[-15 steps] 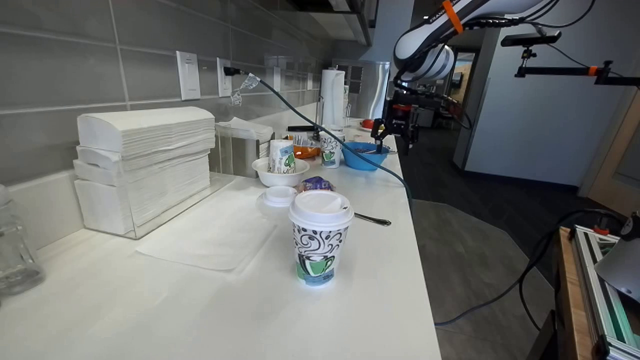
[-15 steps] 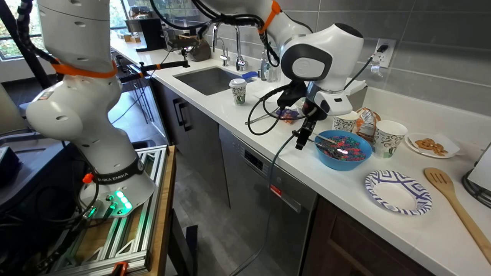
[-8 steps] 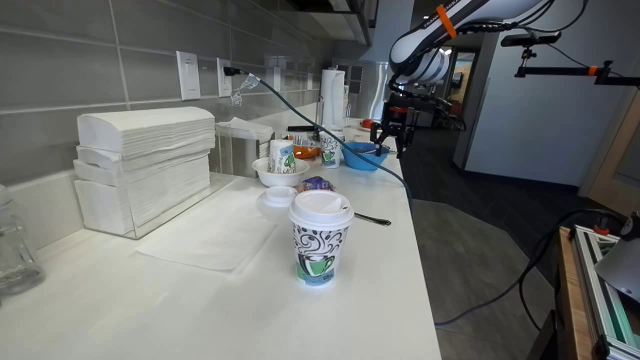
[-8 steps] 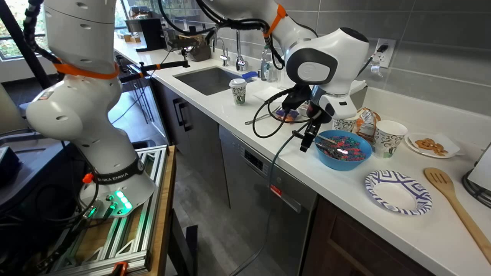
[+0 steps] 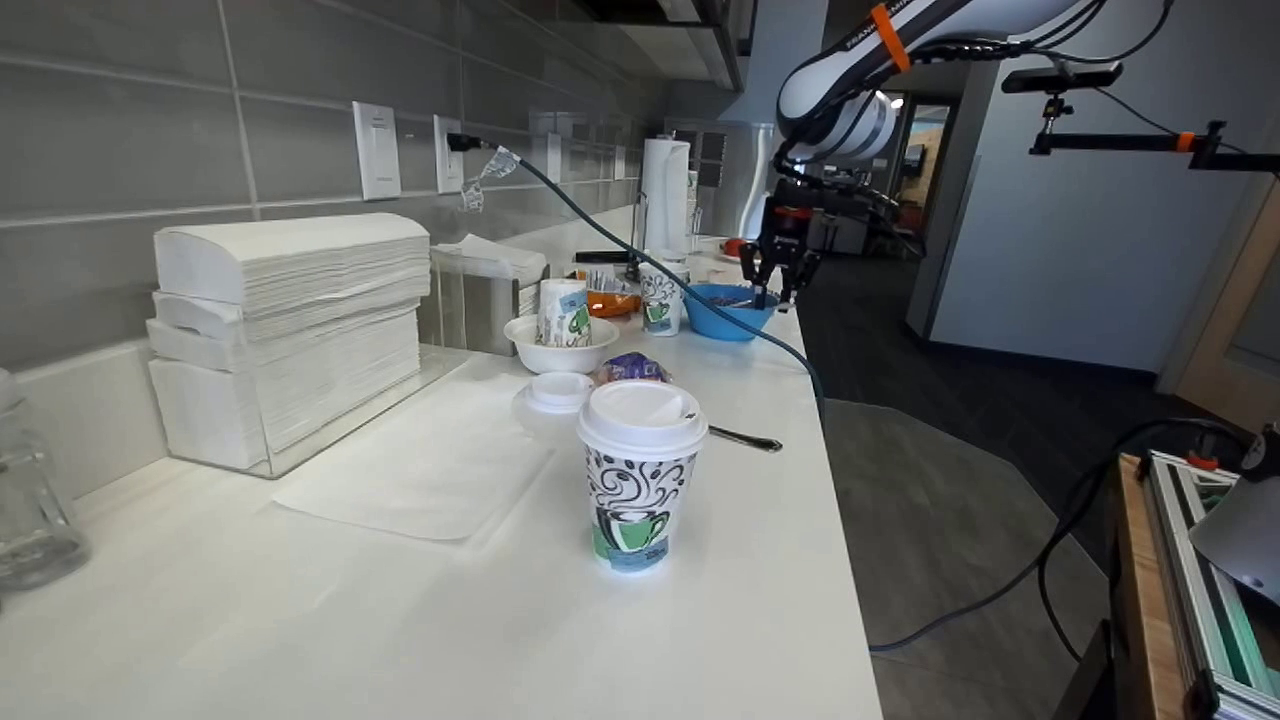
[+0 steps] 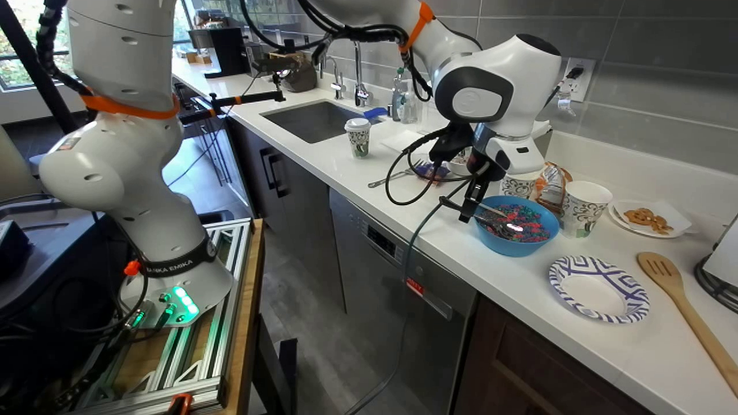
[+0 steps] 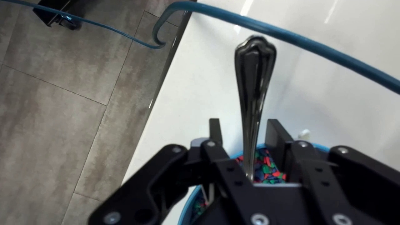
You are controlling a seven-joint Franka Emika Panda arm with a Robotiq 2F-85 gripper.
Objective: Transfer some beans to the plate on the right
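Small red, green and dark blue pieces, the beans (image 6: 533,225), fill a blue bowl (image 6: 507,248) on the counter. A silver metal utensil leans out of this bowl; its handle (image 7: 254,72) rises toward the wrist camera. My gripper (image 7: 243,128) straddles the handle at the bowl's near rim, with a visible gap between the handle and each finger. Its jaws stand part-way apart, holding nothing. In an exterior view the gripper (image 5: 772,303) is seen low beside the bowl. The plate (image 6: 594,294), white with a blue pattern, lies bare to the right of the bowl.
A blue-green cable (image 7: 297,37) crosses the counter near the handle's end. Paper cups (image 6: 585,207), a plate of pretzels (image 6: 680,222) and a wooden slotted spatula (image 6: 686,294) surround the bowl and plate. The counter edge (image 7: 162,79) runs close by the gripper.
My gripper has shifted toward the bowl, and its fingers have drawn closer together around the utensil's handle. The bowl and the plate have stayed where they were.
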